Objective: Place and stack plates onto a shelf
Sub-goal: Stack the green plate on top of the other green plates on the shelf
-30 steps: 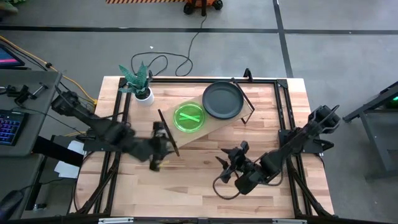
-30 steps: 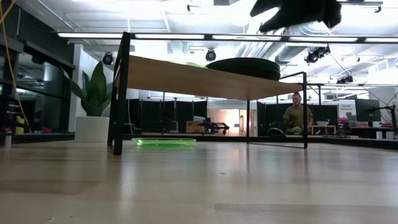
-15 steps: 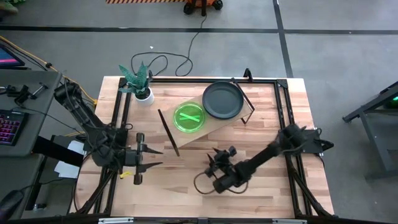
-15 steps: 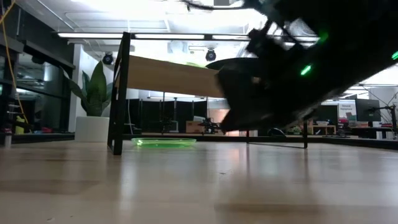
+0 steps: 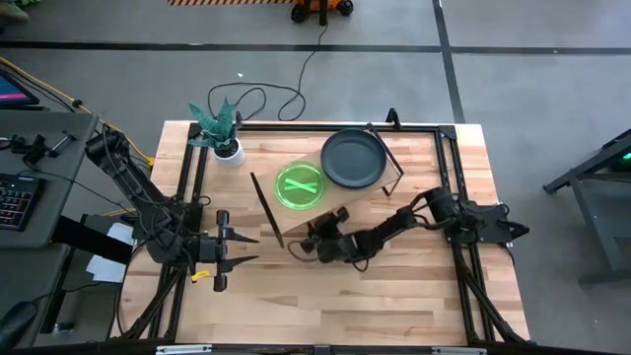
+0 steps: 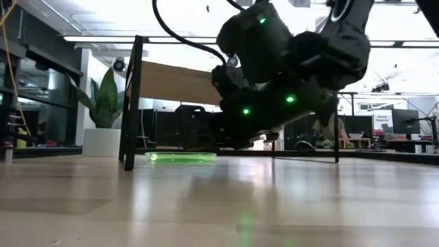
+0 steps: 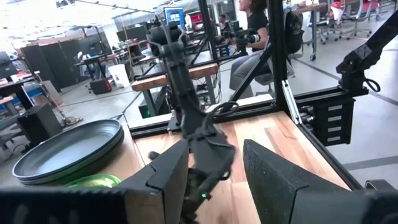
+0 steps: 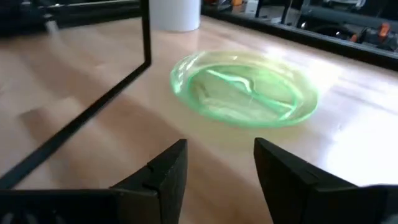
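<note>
Done: dark plates [image 5: 351, 159] on shelf [image 5: 370, 192] | Left: green plate [image 8: 245, 88] on table under shelf, just ahead of right end effector [image 8: 214, 165], open, empty | left end effector [image 5: 240, 248] open, far away

green plate [image 5: 300, 185]: 2 | dark plate [image 5: 352, 159]: 2 | shelf [image 5: 340, 211]: 1 | potted plant [image 5: 221, 131]: 1

The table [image 5: 296, 286] is striped light wood, smooth with a soft sheen in the low view. The shelf [image 6: 178, 86] is pale wood, matt, on thin black metal rod legs. The green plates are translucent glossy plastic catching highlights. The dark plates look matt grey-black. The right gripper [image 8: 217, 168] has smooth matt dark fingers. The pot [image 5: 229, 153] is plain white.
</note>
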{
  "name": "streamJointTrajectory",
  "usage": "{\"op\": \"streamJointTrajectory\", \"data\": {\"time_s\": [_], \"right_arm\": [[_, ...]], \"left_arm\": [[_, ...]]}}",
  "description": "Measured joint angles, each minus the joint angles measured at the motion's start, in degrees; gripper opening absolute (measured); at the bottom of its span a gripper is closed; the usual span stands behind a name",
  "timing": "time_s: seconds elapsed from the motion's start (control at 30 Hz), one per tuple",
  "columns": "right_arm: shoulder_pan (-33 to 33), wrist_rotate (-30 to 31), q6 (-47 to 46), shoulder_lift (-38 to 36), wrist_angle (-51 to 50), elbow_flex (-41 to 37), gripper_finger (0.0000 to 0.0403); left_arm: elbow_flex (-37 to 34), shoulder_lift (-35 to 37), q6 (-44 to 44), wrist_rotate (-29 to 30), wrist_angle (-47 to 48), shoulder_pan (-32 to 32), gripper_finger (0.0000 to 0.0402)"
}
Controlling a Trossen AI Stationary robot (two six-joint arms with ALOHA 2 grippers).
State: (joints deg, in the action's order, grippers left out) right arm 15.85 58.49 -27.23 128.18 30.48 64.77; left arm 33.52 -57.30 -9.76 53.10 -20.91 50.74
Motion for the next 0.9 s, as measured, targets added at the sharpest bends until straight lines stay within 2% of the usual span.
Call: {"op": "streamJointTrajectory", "data": {"time_s": [0.13, 0.47, 0.9], "right_arm": [[-2.0, 0.7, 2.1, -0.1, 4.9, 0.1, 0.0170], [-5.5, 1.0, 0.2, 0.0, 4.5, 0.0, 0.0170], [-8.1, -5.7, -6.0, 0.0, -1.2, 0.0, 0.0170]], "left_arm": [[0.0, 0.0, 0.0, 0.0, 0.0, 0.0, 0.0143], [0.0, 0.0, 0.0, 0.0, 0.0, 0.0, 0.0143], [0.0, 0.0, 0.1, 0.0, 0.0, 0.0, 0.0143]]}}
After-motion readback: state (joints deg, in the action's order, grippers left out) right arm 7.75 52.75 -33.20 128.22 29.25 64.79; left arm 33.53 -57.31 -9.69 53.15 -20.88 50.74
